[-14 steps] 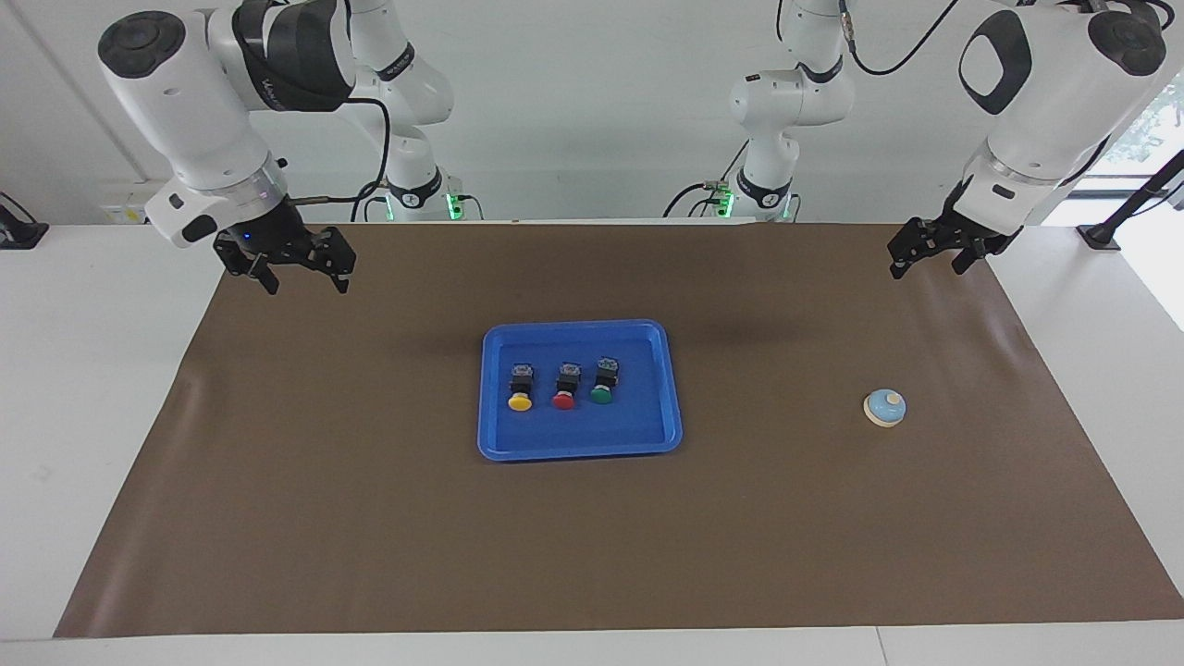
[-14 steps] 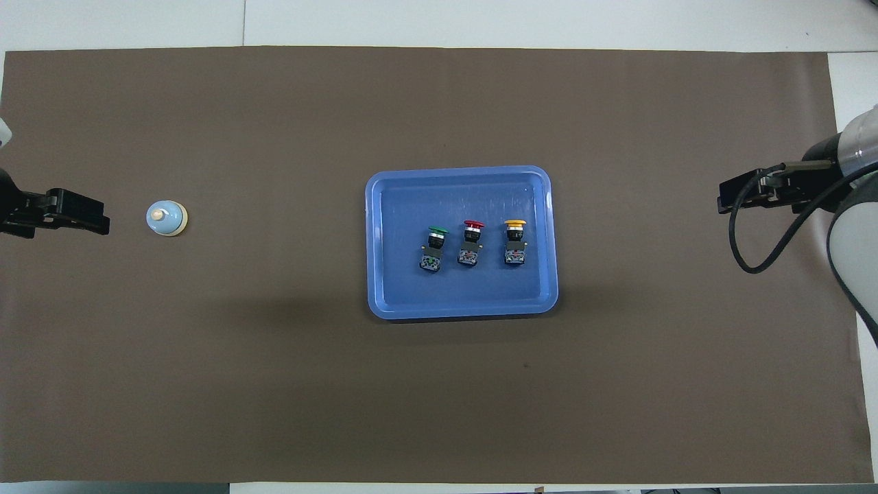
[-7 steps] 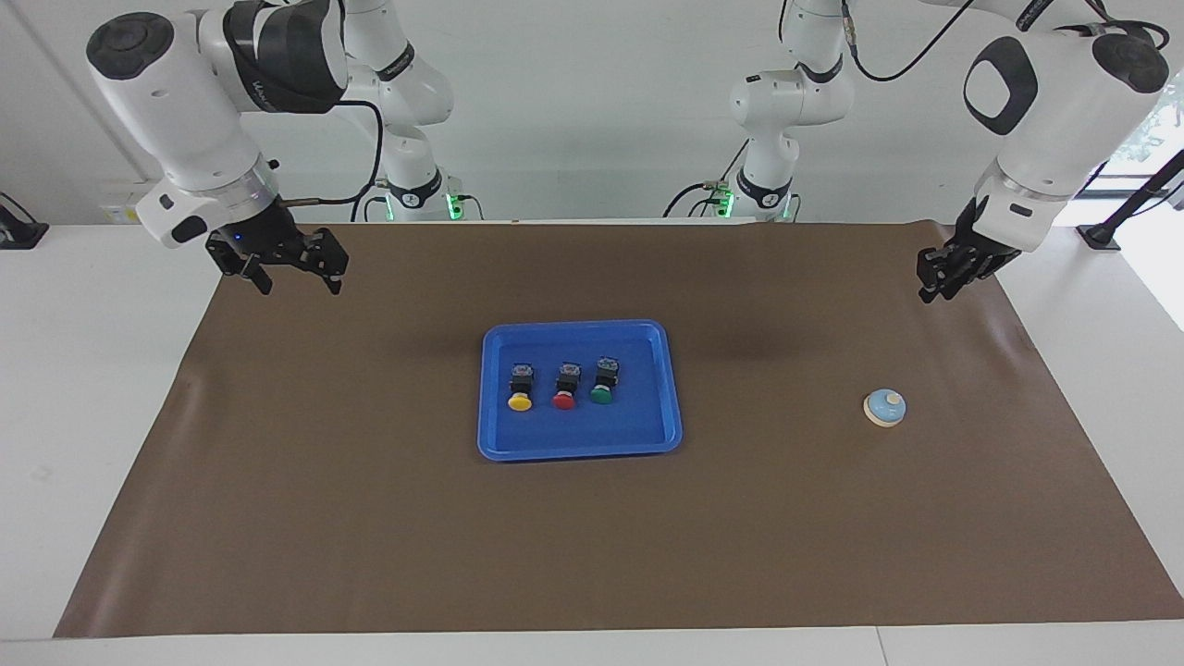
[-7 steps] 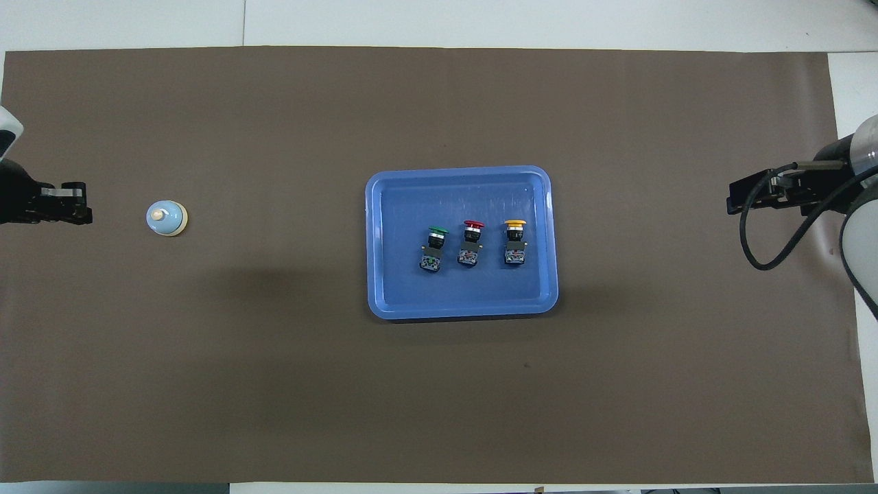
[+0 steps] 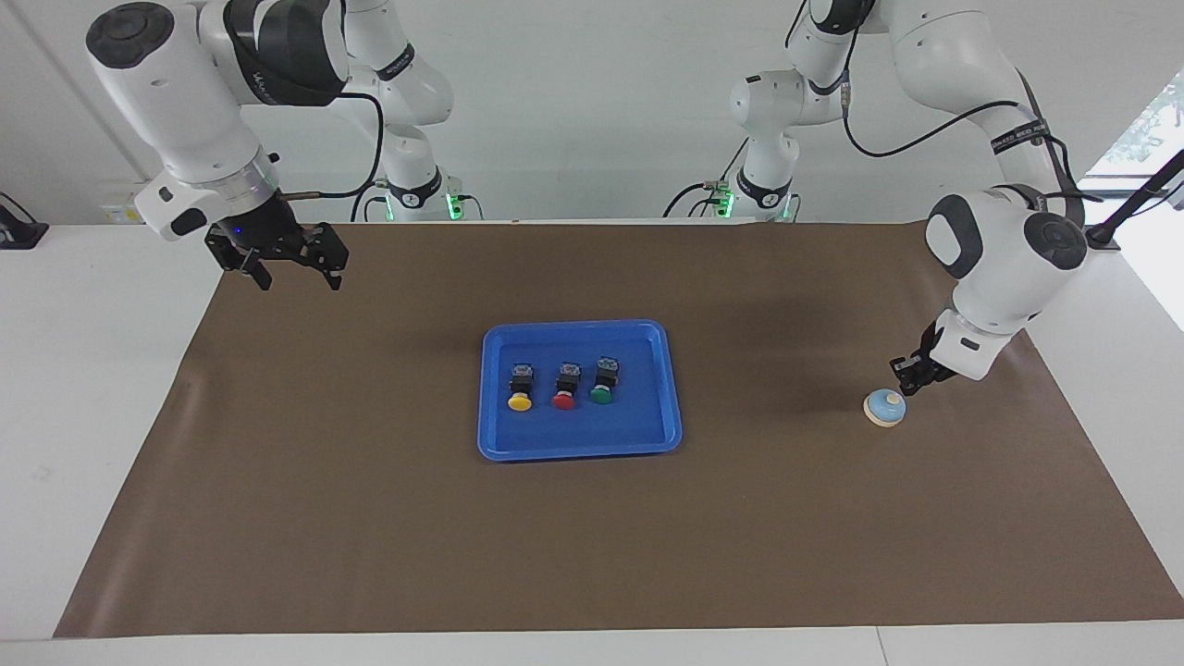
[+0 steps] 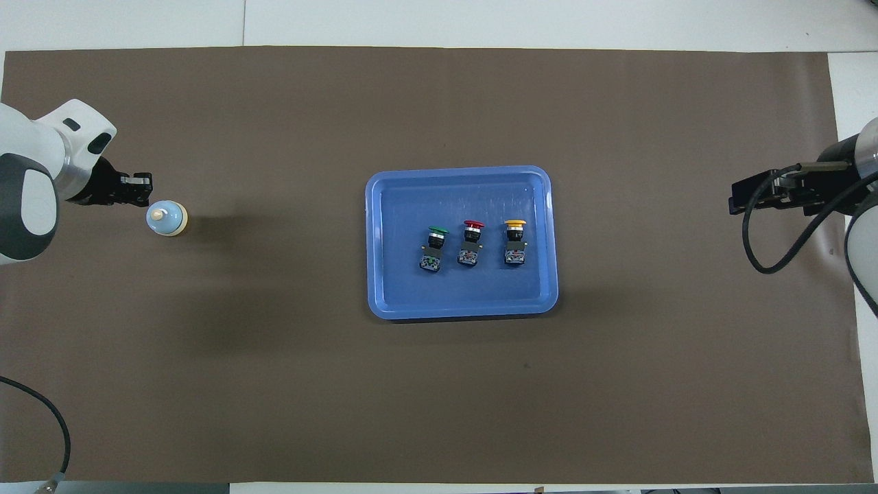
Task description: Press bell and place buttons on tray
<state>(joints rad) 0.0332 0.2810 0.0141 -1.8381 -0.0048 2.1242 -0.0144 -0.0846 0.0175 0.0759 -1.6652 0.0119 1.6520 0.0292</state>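
A white wall [image 5: 573,102] fills the upper frame, a bright window [image 5: 1142,129] sits at upper right, and a brown mat [image 5: 592,518] covers the white table [image 5: 83,370].

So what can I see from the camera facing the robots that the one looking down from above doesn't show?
Only the facing view shows both arms' bases and the wall; it shows the left gripper shut, low beside the bell, and the right gripper open, waiting raised over the mat's edge. Only the overhead view shows the whole mat from above, with each button's black body nearer the robots than its cap. Both show the blue tray holding the yellow button, red button and green button.
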